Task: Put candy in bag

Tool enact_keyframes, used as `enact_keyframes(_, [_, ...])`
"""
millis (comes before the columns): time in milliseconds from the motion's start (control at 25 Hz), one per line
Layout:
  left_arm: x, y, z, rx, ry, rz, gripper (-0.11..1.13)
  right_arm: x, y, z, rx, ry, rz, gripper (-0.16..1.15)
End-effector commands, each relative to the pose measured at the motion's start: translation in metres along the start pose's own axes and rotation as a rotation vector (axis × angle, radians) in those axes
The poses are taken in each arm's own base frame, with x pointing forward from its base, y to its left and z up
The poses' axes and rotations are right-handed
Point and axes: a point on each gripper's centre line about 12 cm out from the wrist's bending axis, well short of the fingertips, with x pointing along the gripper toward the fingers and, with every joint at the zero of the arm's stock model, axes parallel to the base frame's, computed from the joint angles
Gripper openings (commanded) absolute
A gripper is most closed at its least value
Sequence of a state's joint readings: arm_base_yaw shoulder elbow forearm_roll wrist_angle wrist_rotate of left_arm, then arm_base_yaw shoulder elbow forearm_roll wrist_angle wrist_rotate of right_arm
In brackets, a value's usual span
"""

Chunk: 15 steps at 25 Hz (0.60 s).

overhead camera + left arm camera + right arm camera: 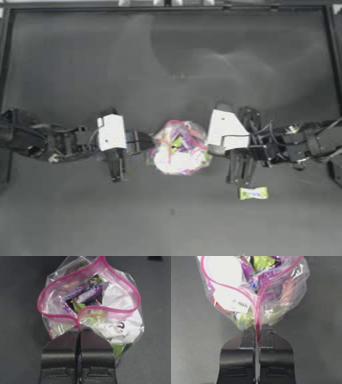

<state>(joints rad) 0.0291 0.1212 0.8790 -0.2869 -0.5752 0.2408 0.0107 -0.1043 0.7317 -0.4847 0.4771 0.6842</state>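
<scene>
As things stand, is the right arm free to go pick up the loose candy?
Probably not yet: the right gripper is shut on the bag, as is the left gripper. The candy lies unobstructed nearby.

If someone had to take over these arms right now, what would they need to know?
Left claw: shut on the bag's pink seal at its left end.
Right claw: shut on the seal at the other end.
Bag: mid-table between both claws, mouth pulled open, sweets inside.
Candy: loose on the table, near the right arm.
Done: bag held open. Left: pick up the candy and drop it in.
</scene>
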Motion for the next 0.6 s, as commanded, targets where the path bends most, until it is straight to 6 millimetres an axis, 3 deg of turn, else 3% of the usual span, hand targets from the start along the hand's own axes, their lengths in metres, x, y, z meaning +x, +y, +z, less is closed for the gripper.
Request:
enact_keyframes(40, [0.000, -0.002, 0.012, 0.001, -0.038, -0.004, 0.10, -0.005, 0.000, 0.005, 0.009, -0.023, 0.008, 0.05])
enact_keyframes(240, [0.000, -0.002, 0.014, 0.000, -0.042, -0.005, 0.10, -0.005, 0.000, 0.005, 0.000, -0.025, 0.011, 0.08])
enact_keyframes(320, [0.000, -0.002, 0.014, 0.000, -0.043, -0.005, 0.10, -0.005, 0.001, 0.007, -0.004, -0.038, 0.021, 0.16])
enact_keyframes(600, [-0.001, -0.005, 0.014, 0.003, -0.042, -0.012, 0.10, -0.013, 0.005, 0.016, 0.036, -0.091, 0.067, 0.87])
